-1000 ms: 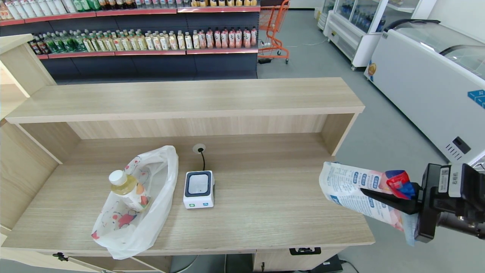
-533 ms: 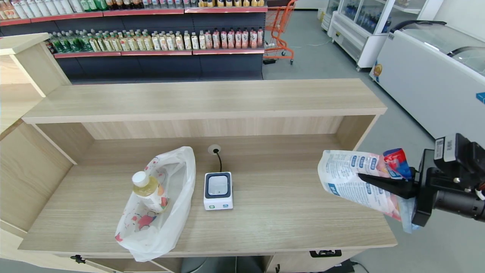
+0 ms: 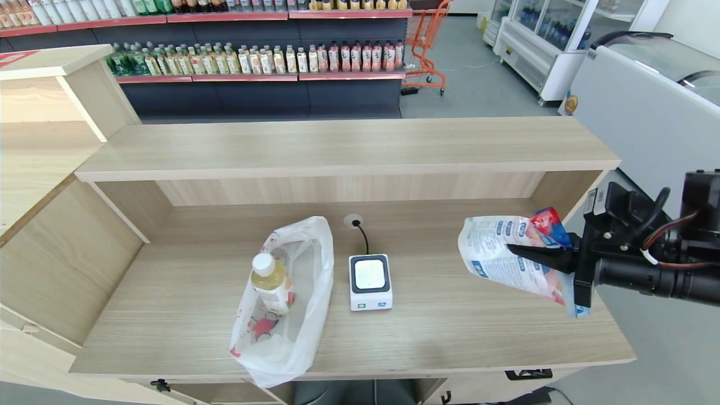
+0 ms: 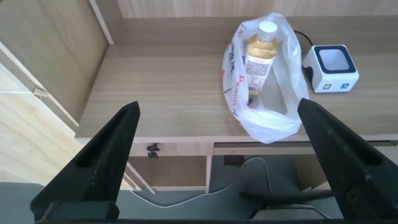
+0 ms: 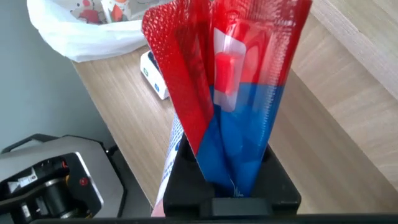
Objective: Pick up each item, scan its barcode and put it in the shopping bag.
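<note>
- The right tool (image 3: 516, 253) is clamped on a pouch (image 3: 488, 250), gripping it near its red and blue end. The white printed end sticks out toward the scanner (image 3: 369, 280).
- The pouch hangs in the air over the right end of the counter (image 3: 461, 337), well apart from the scanner.
- The scanner sits flat with its window facing up, just beside the bag (image 3: 295, 332). A bottle (image 3: 270, 281) already lies in the bag.
- The left tool (image 4: 216, 107) is spread wide and empty, hanging above the counter's near edge on the bag side.
- The step in hand looks to be the scan, so the pouch should be carried sideways until it is over the window.
- I cannot tell where the barcode is. The printed white face is the likelier side, so it should be turned downward to face the window.
- Keep the pouch a little above the scanner and level with it, not pressed on, and hold it steady briefly.
- The pouch is soft and held by one end, so the free end may sag or swing; a slow move helps.
- Come in from the right, staying clear of the raised back shelf (image 3: 349, 149) and the scanner's cable (image 3: 363, 239).
- The bag's mouth lies slack, so the later drop may need care at its rim.
</note>
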`<state>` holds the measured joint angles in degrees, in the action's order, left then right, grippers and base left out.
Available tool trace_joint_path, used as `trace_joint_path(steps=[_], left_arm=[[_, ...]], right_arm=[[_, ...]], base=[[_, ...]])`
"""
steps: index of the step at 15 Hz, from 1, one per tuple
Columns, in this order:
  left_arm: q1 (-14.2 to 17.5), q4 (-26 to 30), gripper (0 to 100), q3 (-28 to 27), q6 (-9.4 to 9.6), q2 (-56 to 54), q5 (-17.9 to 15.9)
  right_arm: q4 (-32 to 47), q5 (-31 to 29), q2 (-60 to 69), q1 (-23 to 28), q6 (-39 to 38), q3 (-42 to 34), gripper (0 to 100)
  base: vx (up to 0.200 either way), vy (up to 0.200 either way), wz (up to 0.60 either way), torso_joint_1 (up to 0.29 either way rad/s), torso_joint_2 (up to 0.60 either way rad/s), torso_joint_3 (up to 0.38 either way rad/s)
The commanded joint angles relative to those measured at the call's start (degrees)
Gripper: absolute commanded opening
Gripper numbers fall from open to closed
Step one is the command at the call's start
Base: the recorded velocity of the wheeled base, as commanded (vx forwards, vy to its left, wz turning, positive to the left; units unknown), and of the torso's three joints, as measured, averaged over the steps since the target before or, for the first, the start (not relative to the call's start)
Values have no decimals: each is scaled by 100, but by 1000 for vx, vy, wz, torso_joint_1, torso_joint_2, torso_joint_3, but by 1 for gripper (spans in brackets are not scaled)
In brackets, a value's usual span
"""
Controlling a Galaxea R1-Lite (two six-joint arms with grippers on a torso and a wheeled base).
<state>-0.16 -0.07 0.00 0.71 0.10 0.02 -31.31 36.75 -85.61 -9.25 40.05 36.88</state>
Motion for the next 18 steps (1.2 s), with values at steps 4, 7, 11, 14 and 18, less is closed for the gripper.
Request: trace_joint_path(steps=[4, 7, 11, 14, 18], left_arm=[[7, -1, 100, 0, 26, -1, -2], [-2, -1, 100, 0, -9, -1, -2], [-2, -1, 100, 0, -9, -1, -2], [-2, -1, 100, 0, -9, -1, 6], [-2, -1, 100, 0, -9, -1, -2]], right_arm=[[2, -2, -729, 38, 284, 13, 0], [-16, 25, -957, 240, 328, 56, 0], [-25, 60, -1133, 266, 311, 206, 0], [-77, 113, -1361, 301, 724, 329, 0], [-262, 816, -2100, 398, 2086, 707, 0]], base=[[0, 200, 0, 2, 2, 1], [0, 200, 0, -1, -1, 4], [0, 50, 0, -1, 2, 1], [0, 0, 0, 0, 0, 0], [0, 0, 0, 0, 0, 0]])
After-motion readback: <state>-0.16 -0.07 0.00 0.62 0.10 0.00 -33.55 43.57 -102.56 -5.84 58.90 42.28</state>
